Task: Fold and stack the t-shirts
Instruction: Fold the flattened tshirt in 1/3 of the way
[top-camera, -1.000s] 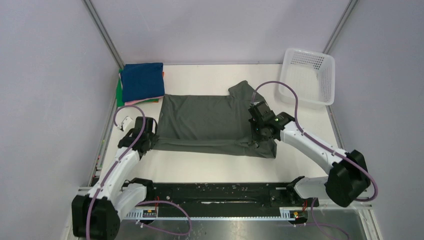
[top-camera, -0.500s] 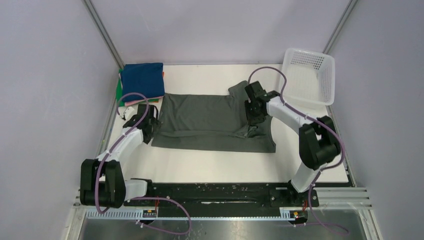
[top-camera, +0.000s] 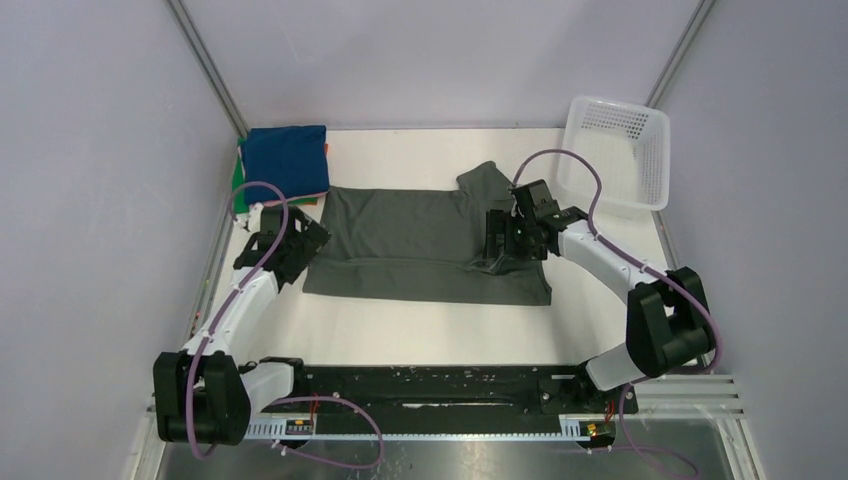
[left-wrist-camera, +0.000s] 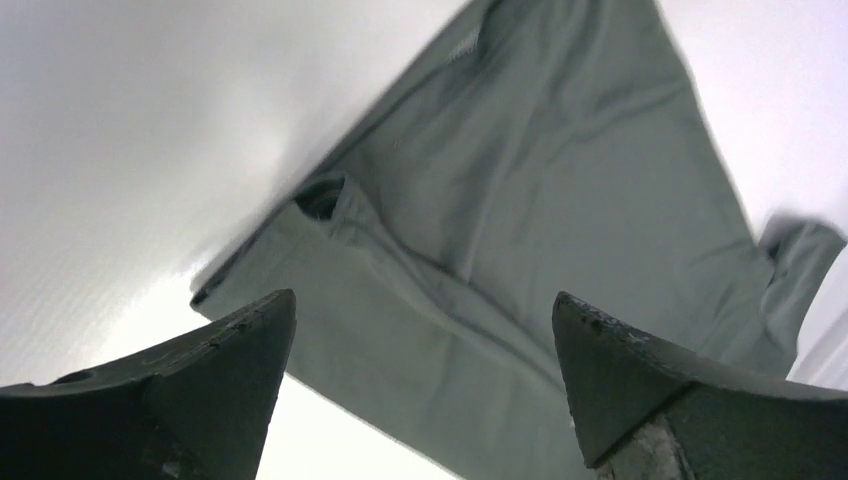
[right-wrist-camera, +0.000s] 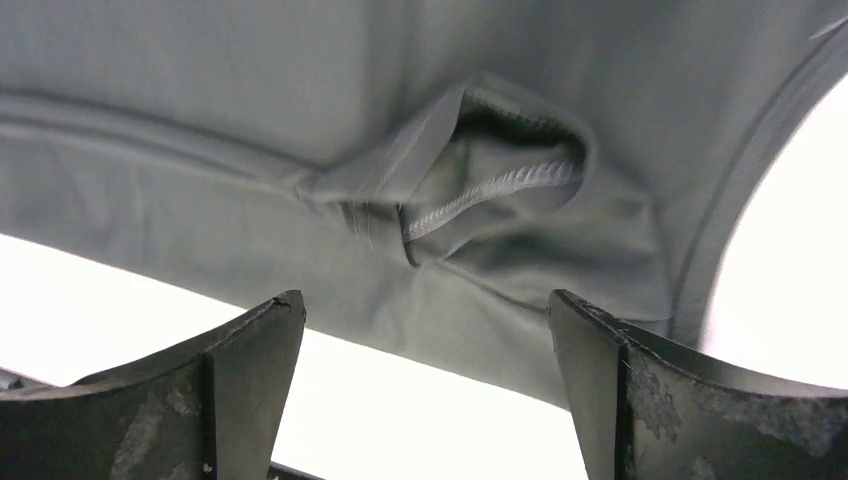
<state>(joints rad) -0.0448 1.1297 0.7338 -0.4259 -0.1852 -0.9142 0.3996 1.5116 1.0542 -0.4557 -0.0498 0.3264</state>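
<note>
Grey-green t-shirt (top-camera: 420, 245): one, flat; folded stack (top-camera: 285, 160): one; left hand (left-wrist-camera: 422, 300), right hand (right-wrist-camera: 425, 298) spread, empty.

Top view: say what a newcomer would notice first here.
A dark grey shirt lies spread across the middle of the table, its near edge folded over. The left claw and right claw are open at its two ends, holding nothing. A stack of folded shirts, navy on top, fills the far left corner, and a white basket stands at the far right.
</note>
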